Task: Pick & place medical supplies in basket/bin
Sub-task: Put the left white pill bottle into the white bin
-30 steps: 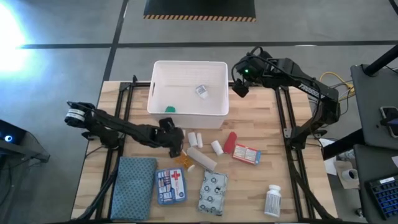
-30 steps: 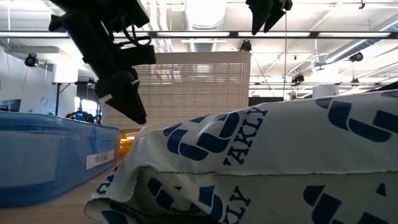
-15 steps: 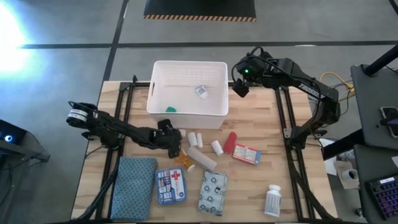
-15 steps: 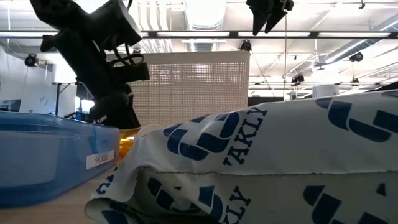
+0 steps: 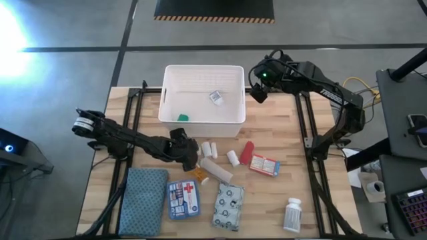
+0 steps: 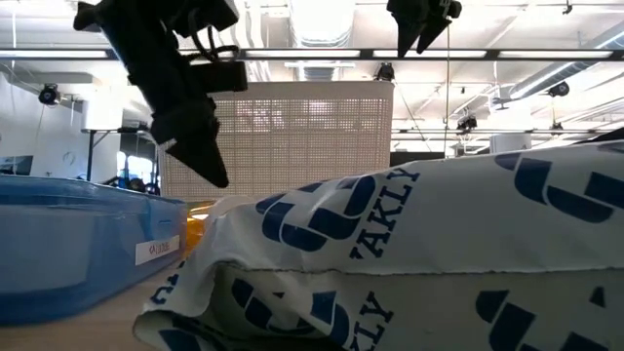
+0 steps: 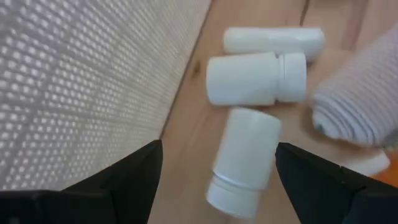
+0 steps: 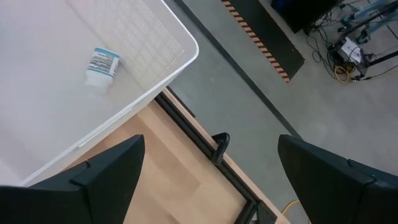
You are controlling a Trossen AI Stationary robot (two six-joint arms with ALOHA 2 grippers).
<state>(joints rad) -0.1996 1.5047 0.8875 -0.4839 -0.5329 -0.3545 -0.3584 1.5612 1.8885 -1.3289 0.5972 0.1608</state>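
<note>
Left gripper: my left gripper (image 5: 189, 152) hangs low over the counter (image 5: 320, 200), just in front of the bin's near wall, fingers spread and grasping nothing.
Target from it: a small white bottle (image 7: 244, 159) lies on its side directly between and just ahead of my open fingers in the left wrist view.
Long axis: it points roughly along my reach, so the fingers straddle its width; I judge a short drop would close on it.
Neighbours: a second white bottle (image 7: 256, 78) lies crosswise just beyond it, with a white roll (image 7: 273, 40) farther on and a grey towel roll (image 7: 364, 106) beside them; all close enough to be bumped.
Nearer arm: the left, clearly.
Right gripper: my right gripper (image 5: 257, 93) waits released, empty, high beside the bin's right far corner.
Bin: the white bin (image 5: 172, 113) sits at the far middle of the counter, holding a small labelled bottle (image 5: 216, 98) and a green cap (image 5: 182, 117).
Still out: orange vial (image 5: 197, 174), red tube (image 5: 247, 151), red-white box (image 5: 265, 165), first-aid pouch (image 5: 182, 199), patterned packet (image 5: 228, 206), tall white bottle (image 5: 292, 215).
</note>
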